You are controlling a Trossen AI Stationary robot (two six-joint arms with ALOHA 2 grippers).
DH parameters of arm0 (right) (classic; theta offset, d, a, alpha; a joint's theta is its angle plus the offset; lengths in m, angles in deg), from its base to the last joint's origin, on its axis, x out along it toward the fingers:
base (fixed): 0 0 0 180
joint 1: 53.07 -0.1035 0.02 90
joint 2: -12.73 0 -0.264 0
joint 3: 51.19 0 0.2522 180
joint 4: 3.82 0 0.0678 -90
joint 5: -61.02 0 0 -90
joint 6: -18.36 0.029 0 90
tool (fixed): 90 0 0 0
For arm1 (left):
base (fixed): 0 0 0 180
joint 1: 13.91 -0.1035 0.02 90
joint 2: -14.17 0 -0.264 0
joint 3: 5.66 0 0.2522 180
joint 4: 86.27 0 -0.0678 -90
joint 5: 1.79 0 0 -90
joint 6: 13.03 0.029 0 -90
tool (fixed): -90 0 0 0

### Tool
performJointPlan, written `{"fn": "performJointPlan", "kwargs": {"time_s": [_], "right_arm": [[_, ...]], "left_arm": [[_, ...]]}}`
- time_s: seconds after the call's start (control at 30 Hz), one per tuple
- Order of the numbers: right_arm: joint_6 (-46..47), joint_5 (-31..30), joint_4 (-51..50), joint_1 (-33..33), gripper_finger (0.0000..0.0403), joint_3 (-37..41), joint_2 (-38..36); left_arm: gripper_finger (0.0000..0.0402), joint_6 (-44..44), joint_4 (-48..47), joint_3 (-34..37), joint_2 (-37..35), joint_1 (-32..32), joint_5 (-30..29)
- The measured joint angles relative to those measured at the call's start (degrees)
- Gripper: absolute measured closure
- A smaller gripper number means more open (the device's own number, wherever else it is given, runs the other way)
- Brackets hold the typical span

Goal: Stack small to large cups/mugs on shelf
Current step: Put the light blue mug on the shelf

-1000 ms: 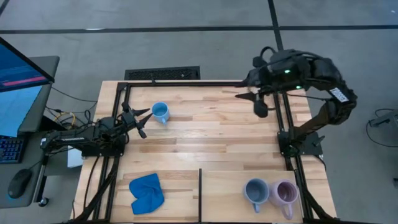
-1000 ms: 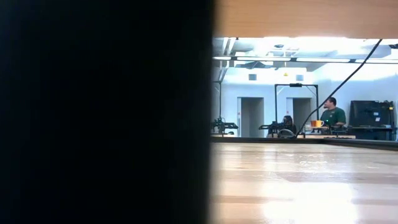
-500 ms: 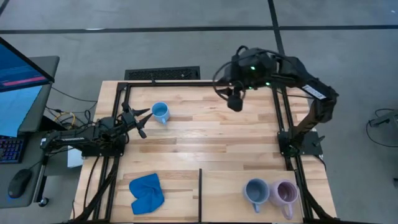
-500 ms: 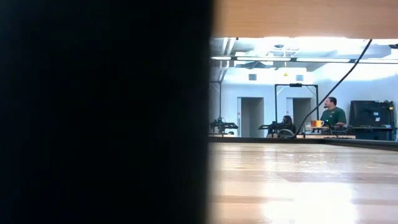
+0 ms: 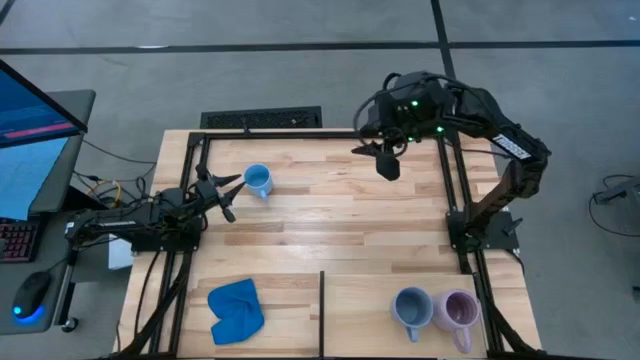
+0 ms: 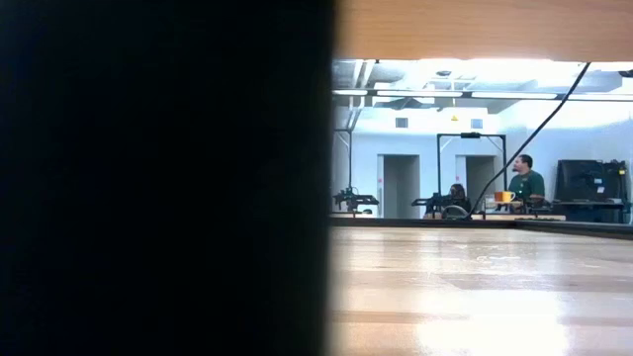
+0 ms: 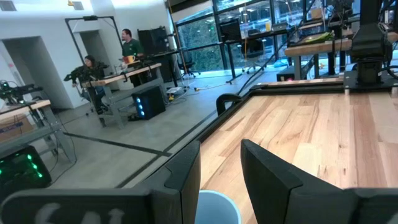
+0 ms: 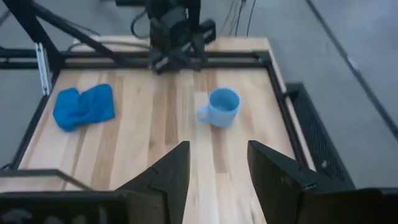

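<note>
A light sky-blue mug stands upright on the table's far left part; it also shows in the right wrist view. My left gripper is open just left of it, touching nothing. In the left wrist view the mug's rim shows low between the fingers of my left gripper. A grey-blue mug and a lilac mug stand side by side on the shelf at the near right. My right gripper is open and empty, above the table's far right part.
A bright blue cloth lies crumpled at the near left. Black rails frame the table and divide off the shelf. A dark shape blocks the left half of the low view. People sit at desks in the room beyond.
My right gripper has moved a little to the left over the table's far right part, turning as it went, then come a little way back to the right. It stays open and empty. The mugs have not moved.
</note>
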Motion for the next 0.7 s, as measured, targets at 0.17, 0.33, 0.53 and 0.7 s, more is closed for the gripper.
{"fn": "performJointPlan", "kwargs": {"time_s": [0.17,0.33,0.53,0.7], "right_arm": [[-0.3,1.0,7.5,0.0,0.0220,12.8,-7.3],[2.1,1.0,20.3,-0.1,0.0220,32.6,-20.4],[5.2,1.0,34.1,-2.1,0.0220,54.6,-37.5],[6.8,-0.9,47.2,-3.9,0.0220,72.1,-51.1]], "left_arm": [[0.0294,-0.2,0.0,0.0,0.0,0.0,0.2],[0.0294,-2.1,0.0,0.0,0.0,0.0,0.2],[0.0294,-2.2,0.0,0.0,0.0,0.0,0.2],[0.0294,-2.2,0.0,0.0,0.0,0.0,0.2]]}}
